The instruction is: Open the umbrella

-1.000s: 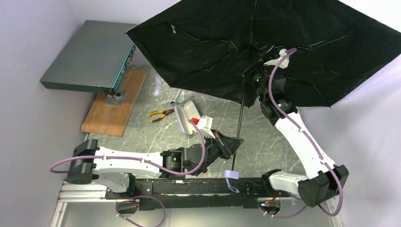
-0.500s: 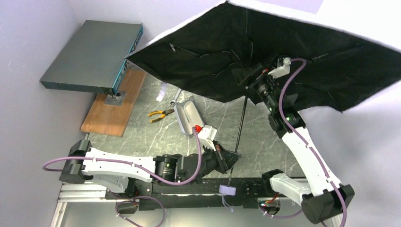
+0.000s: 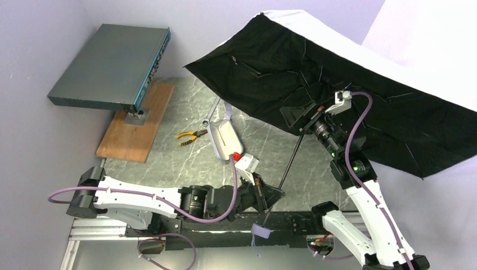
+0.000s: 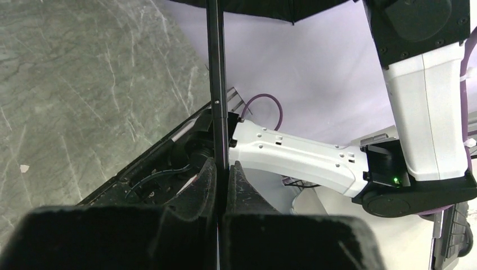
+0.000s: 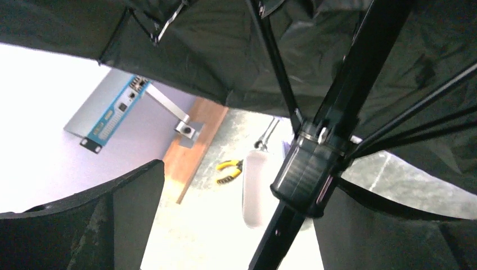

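The umbrella [image 3: 315, 84] stands open, its canopy [image 3: 360, 79] tilted, black underside facing the desk [image 3: 169, 154] and pale outer cloth showing along the far rim. It spreads up and to the right of the pale grey case [image 3: 223, 136], which lies on the marbled desk top. The near left edge of the canopy hangs above and just beyond the case. The thin black shaft [image 3: 289, 158] runs slantwise from the canopy's hub to a point right of the case and nearer the arm bases. It ends in the small lilac handle [image 3: 262, 230], which sits past the desk's near edge. The left hand [image 3: 270, 195] lies right of the case and a little nearer the bases. Its fingers [image 4: 209, 180] are pressed narrow onto the shaft from both sides, just above the handle. The right hand [image 3: 305, 120] is raised well to the right of the case, under the canopy, at the black runner [image 5: 306, 174] where the ribs meet. Its fingers [image 5: 121, 219] stand wide, the runner between them and a clear gap on one side. Yellow-handled pliers [image 3: 191, 135] lie just left of the case. Farther left is a wooden board [image 3: 138, 126], with a grey box [image 3: 109, 64] on a stand above it.
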